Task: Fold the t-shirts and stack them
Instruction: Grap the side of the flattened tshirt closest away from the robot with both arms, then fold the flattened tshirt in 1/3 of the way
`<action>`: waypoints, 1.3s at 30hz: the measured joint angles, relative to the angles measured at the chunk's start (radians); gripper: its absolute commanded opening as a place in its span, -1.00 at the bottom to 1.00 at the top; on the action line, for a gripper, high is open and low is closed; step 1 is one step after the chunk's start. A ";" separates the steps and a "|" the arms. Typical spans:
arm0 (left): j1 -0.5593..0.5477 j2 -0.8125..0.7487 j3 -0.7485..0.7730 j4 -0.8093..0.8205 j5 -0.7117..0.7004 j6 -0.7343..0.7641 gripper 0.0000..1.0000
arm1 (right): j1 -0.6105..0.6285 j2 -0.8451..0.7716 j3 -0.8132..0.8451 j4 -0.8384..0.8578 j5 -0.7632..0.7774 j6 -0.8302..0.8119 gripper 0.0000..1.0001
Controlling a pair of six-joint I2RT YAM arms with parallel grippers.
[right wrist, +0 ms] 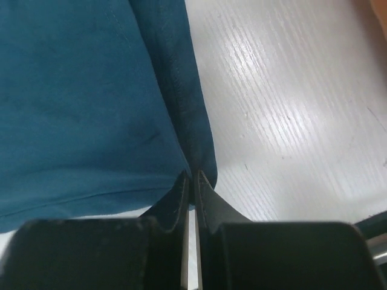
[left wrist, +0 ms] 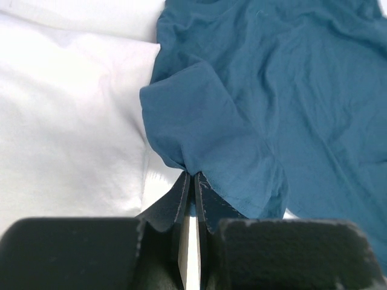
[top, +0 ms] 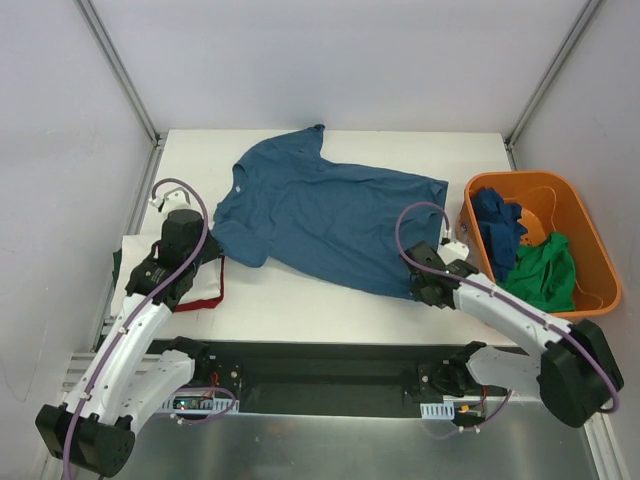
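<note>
Blue t-shirt spread wrinkled across the white worktop, collar toward the left, left hand pressed together pinching its sleeve edge, right hand likewise closed, apparently on the hem corner

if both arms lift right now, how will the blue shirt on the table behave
Probably floppy: the blue t-shirt lies wrinkled and flat, so it should sag between the left gripper and right gripper. Likely light, thin fabric. Each holds only an edge, so it might slip.
</note>
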 measured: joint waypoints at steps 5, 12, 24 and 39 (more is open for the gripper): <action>0.000 -0.084 -0.012 -0.001 0.005 -0.014 -0.97 | 0.038 -0.148 0.000 -0.088 0.002 0.008 -0.99; 0.000 -0.172 -0.044 -0.055 0.004 -0.072 -0.95 | 0.066 -0.227 -0.011 -0.207 -0.054 0.001 -0.99; 0.000 0.056 0.034 -0.057 0.035 -0.058 -0.93 | 0.071 -0.153 0.071 -0.302 -0.026 -0.057 -0.98; 0.000 0.745 0.524 0.084 0.089 0.173 -0.89 | -0.073 0.037 0.305 -0.282 0.056 -0.214 -0.98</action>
